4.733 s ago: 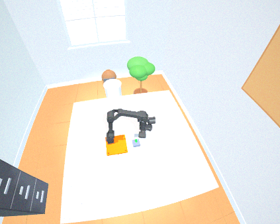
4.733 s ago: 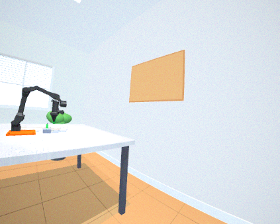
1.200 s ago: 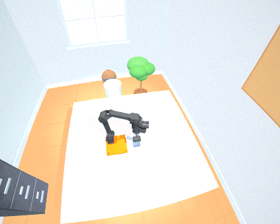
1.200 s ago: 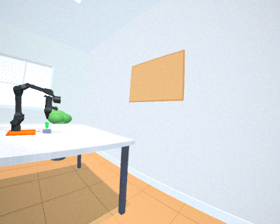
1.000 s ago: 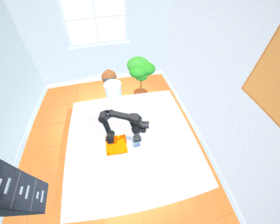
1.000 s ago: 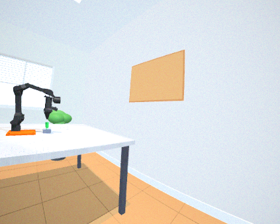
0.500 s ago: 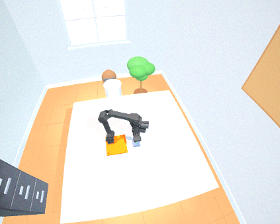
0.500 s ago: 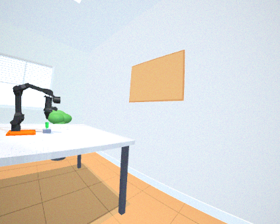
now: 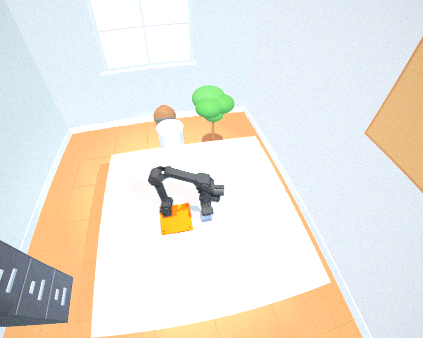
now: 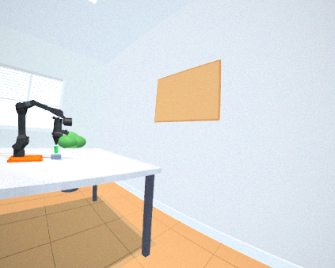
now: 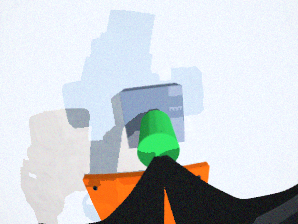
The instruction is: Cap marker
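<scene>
Cap (image 10: 56,149) (image 11: 158,145) is upright over the holder block (image 10: 56,157) (image 9: 205,220), so placement looks done. Full click: can't tell. Pincer (image 10: 55,143) (image 11: 161,161) is clenched on nothing, tips just above the cap, toward 6 o'clock in the wrist view. Left, I'd judge: press down with closed tips, then move the arm (image 9: 186,176) (image 10: 22,124) off the desk (image 9: 211,280) (image 10: 119,168) area.

Faint marks on the holder block (image 11: 150,102) – too blurred to read
</scene>
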Robot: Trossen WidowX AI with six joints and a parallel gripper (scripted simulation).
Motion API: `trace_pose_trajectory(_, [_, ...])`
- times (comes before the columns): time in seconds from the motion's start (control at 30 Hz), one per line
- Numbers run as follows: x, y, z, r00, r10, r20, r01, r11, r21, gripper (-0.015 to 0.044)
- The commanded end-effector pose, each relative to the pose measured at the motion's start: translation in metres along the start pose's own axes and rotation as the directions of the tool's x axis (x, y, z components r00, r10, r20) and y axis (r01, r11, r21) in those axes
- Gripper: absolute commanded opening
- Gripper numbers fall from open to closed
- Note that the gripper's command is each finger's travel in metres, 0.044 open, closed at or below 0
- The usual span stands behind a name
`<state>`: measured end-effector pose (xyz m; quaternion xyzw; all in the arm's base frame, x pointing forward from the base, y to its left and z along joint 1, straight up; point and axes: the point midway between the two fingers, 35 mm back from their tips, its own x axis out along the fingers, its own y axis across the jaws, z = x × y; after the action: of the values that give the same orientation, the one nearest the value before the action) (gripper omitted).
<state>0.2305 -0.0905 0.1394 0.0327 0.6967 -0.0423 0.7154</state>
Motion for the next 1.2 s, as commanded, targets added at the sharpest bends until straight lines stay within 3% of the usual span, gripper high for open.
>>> trace_pose_trajectory(0.0, [0.005,0.0,0.0,1.0,0.001,0.002,-0.001,1.0,-0.006,0.0])
trace_pose_trajectory(0.63, [0.014,-0.001,0.002,1.0,-0.004,0.014,0.004,1.0,0.0,0.0])
trace_pose_trajectory(0.9, [-0.067,-0.001,0.003,1.0,-0.004,0.013,0.004,1.0,0.0,0.0])
trace_pose_trajectory(1.0, [-0.074,-0.001,0.002,1.0,-0.004,0.013,0.004,1.0,0.0,0.0])
trace_pose_trajectory(1.17, [-0.074,-0.001,0.002,1.0,-0.004,0.013,0.004,1.0,0.0,0.0131])
